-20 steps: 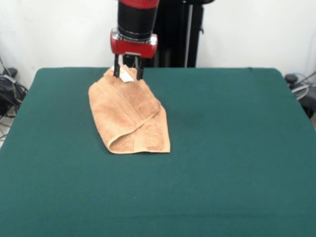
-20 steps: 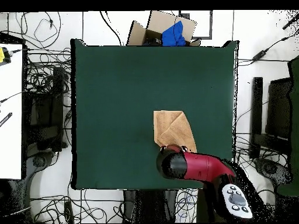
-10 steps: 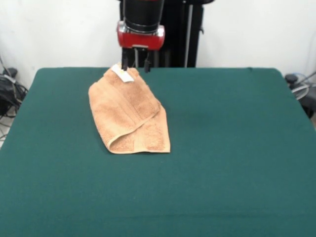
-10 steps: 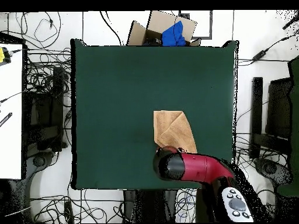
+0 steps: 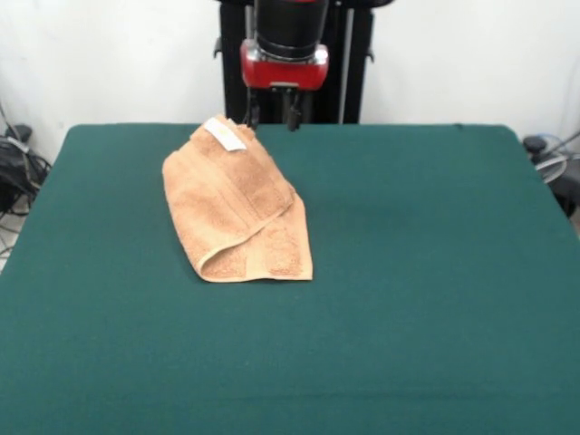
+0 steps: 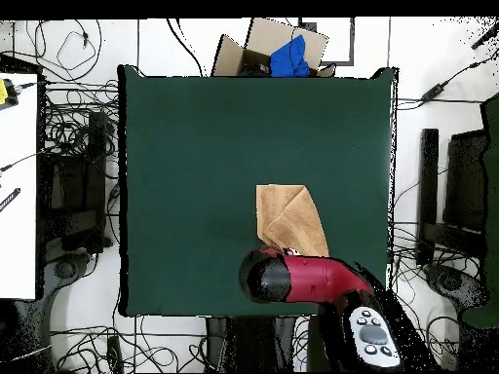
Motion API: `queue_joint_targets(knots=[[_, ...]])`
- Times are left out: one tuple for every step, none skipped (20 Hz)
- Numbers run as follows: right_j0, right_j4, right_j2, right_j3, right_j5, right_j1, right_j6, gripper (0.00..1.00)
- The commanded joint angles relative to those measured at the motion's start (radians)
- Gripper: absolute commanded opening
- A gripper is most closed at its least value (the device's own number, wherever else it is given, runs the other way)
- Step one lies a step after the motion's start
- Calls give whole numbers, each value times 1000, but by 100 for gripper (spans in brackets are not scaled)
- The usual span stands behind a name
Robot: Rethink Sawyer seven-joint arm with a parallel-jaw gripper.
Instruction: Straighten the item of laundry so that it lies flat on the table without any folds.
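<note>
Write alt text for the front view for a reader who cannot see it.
A peach-orange towel lies folded over on itself on a dark green table, its small white tag at the far end. The red and black arm's claw hangs open and empty just beyond that end, not touching the towel.

Pincer (image 5: 271,119) has let go of the towel's (image 5: 237,210) far corner, risen, and slid to picture-right in front view; 1 s ago its fingers straddled the corner w/ the white tag (image 5: 226,134), now they hang apart, clear of the cloth, past the surface's (image 5: 435,272) far edge. Tag now shows in full. Overhead: arm head (image 6: 266,277) moved picture-left & a bit toward the base, off the towel.
</note>
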Motion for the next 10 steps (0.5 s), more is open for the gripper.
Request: queue_joint_targets(knots=[[71, -88, -32, -36, 15, 29, 83, 100], [95, -100, -61, -48, 13, 21, 96, 100], [119, -113, -90, -60, 12, 14, 110, 100], [146, -124, -117, -68, 12, 10, 127, 100], [163, -129, -134, -73, 10, 9, 138, 100], [192, -136, -162, -81, 9, 7, 157, 100], [208, -140, -178, -87, 8, 5, 167, 100], [230, -144, -202, -98, 14, 4, 179, 100], [240, -145, -214, -101, 16, -1, 182, 100], [250, -147, -232, -111, 24, -5, 183, 100]])
